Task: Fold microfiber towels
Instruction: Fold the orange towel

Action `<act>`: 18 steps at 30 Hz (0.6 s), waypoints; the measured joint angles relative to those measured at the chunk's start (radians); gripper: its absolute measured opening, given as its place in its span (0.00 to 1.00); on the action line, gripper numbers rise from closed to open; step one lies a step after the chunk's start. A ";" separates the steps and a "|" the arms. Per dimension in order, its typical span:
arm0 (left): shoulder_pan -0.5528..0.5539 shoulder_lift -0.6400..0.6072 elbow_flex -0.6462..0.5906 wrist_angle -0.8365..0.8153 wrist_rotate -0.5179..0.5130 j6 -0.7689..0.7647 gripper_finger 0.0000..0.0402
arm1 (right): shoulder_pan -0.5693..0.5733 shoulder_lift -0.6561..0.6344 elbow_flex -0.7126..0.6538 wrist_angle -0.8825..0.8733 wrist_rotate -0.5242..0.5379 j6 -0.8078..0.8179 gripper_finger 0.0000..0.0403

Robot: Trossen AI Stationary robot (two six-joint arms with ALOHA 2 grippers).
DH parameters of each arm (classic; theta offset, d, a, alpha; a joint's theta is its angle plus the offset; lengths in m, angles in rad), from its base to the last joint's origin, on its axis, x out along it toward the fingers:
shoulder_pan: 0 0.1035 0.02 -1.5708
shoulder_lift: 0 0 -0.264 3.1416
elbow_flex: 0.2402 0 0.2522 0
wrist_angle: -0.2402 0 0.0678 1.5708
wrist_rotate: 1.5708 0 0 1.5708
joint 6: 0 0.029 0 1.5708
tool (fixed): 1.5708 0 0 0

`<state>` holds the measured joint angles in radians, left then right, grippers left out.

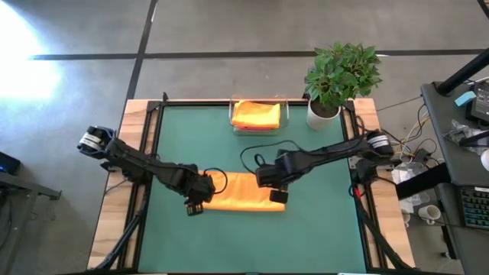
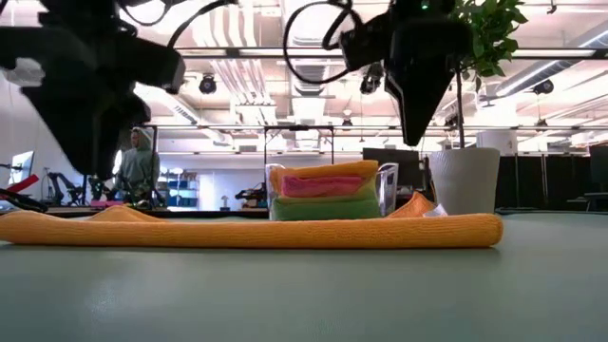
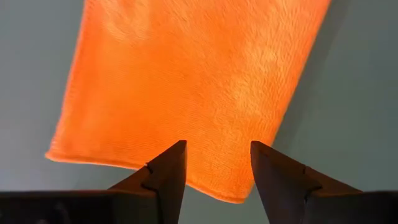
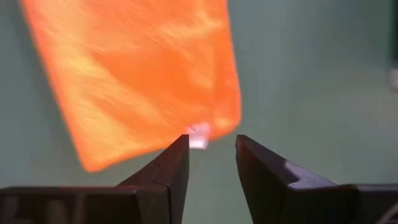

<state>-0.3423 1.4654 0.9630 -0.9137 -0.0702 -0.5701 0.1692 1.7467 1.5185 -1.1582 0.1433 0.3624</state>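
Note:
An orange towel (image 1: 241, 191) lies flat on the green table top as a long folded strip, running left to right near the table's middle. It also shows in the low view (image 2: 247, 231). My left gripper (image 1: 195, 206) hangs open over the strip's left end (image 3: 186, 81), clear of it (image 2: 95, 152). My right gripper (image 1: 277, 196) hangs open over the strip's right end, above a corner with a small white tag (image 4: 199, 134), and is also clear of it (image 2: 415, 128). Folded towels (image 2: 323, 190), orange on top, then pink, then green, lie stacked in the clear tray (image 1: 284, 114).
The clear tray (image 2: 388, 190) stands at the far middle of the table. A potted plant (image 1: 340, 76) in a white pot stands at the far right corner. Bare green table top lies in front of the strip (image 1: 244, 237). A person stands far off in the room (image 2: 140, 166).

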 joint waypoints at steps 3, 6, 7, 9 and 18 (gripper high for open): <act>-0.011 -0.003 -0.043 0.061 0.026 -0.009 0.40 | 0.000 -0.063 -0.113 0.163 -0.061 0.019 0.29; -0.013 -0.004 -0.085 0.125 0.034 -0.026 0.40 | 0.000 -0.109 -0.210 0.313 -0.078 0.042 0.28; -0.013 -0.004 -0.098 0.140 0.034 -0.027 0.40 | 0.000 -0.120 -0.234 0.350 -0.087 0.046 0.28; -0.013 -0.004 -0.119 0.171 0.034 -0.029 0.40 | 0.000 -0.134 -0.273 0.420 -0.100 0.047 0.26; -0.013 -0.005 -0.199 0.262 0.067 -0.054 0.40 | -0.045 -0.080 -0.383 0.523 -0.107 0.099 0.04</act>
<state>-0.3550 1.4601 0.7638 -0.6517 -0.0030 -0.6239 0.1243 1.6671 1.1350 -0.6354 0.0366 0.4619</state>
